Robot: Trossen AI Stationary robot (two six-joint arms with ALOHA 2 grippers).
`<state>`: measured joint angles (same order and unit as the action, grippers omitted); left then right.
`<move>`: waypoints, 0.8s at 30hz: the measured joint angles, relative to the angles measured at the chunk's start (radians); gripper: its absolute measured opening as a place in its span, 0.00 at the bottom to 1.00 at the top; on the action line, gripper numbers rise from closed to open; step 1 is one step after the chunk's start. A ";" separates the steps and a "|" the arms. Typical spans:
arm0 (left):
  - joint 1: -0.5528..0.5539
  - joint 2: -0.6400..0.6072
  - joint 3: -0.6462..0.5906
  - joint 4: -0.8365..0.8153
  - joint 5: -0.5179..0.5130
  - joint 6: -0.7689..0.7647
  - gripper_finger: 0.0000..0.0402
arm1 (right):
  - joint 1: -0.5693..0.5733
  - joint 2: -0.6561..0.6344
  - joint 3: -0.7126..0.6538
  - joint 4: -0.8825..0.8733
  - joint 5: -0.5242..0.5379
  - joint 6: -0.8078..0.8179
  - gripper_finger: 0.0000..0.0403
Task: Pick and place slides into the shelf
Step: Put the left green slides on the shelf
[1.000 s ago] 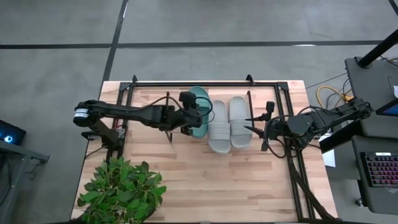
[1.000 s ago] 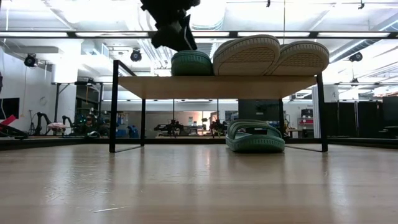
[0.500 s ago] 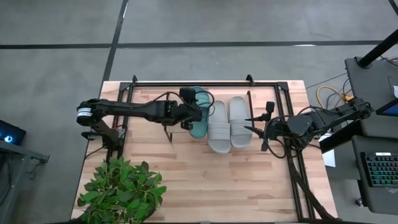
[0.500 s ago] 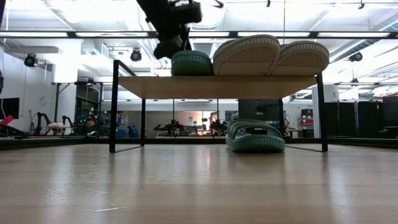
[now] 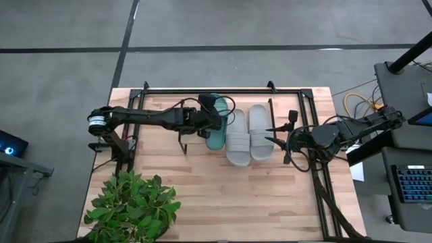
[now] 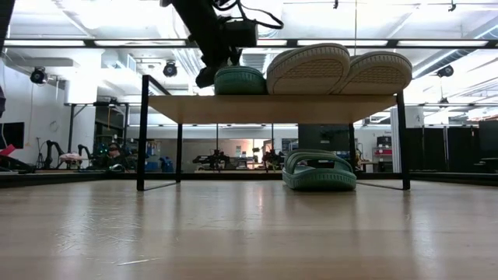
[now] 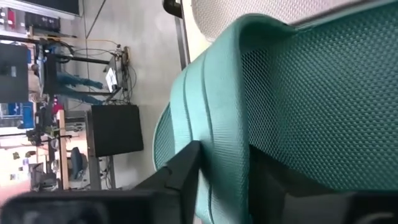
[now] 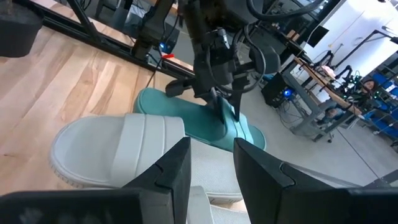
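Our left gripper [image 5: 210, 116] is pinching the far end of a teal slide [image 5: 217, 129] up on the shelf [image 6: 272, 108], one finger [image 7: 180, 171] on the outside of the strap and the other tucked under it, going by the left wrist view. From above, that teal slide lies lengthwise on the shelf's top board, just left of the two pale grey slides [image 5: 244, 135], which sit side by side and touch each other. In the low view we see all three on the board, the teal one [image 6: 240, 79] leftmost and looking flatter than the greys [image 6: 338, 68]. The second teal slide [image 6: 320, 171] is down on the table [image 6: 249, 233] under the shelf, toward its right side. Our right gripper [image 5: 278, 135] hangs just beside the right-hand grey slide with its fingers [image 8: 171, 169] spread and nothing between them, probably not touching, though the overhead angle makes that hard to call. A potted plant [image 5: 131, 206] sits at the table's near left corner.
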<state>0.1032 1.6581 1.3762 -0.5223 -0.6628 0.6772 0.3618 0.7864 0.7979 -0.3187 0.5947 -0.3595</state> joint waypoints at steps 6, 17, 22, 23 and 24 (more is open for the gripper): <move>0.001 -0.005 0.000 0.076 -0.002 0.024 0.03 | 0.000 0.000 0.000 0.000 0.000 0.000 0.28; 0.011 -0.005 0.000 0.096 -0.031 0.040 0.03 | 0.000 0.000 -0.001 0.000 0.000 -0.004 0.28; 0.020 -0.005 0.000 0.098 -0.031 0.038 0.03 | 0.000 0.000 -0.001 0.000 0.000 -0.004 0.28; 0.021 -0.005 0.000 0.101 -0.028 0.037 0.03 | 0.000 0.000 -0.001 0.000 0.000 -0.005 0.28; 0.022 -0.005 0.000 0.102 -0.027 0.038 0.03 | 0.000 0.000 -0.002 0.000 0.000 -0.006 0.28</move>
<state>0.1253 1.6531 1.3762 -0.4199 -0.6894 0.7150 0.3618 0.7864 0.7958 -0.3189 0.5946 -0.3660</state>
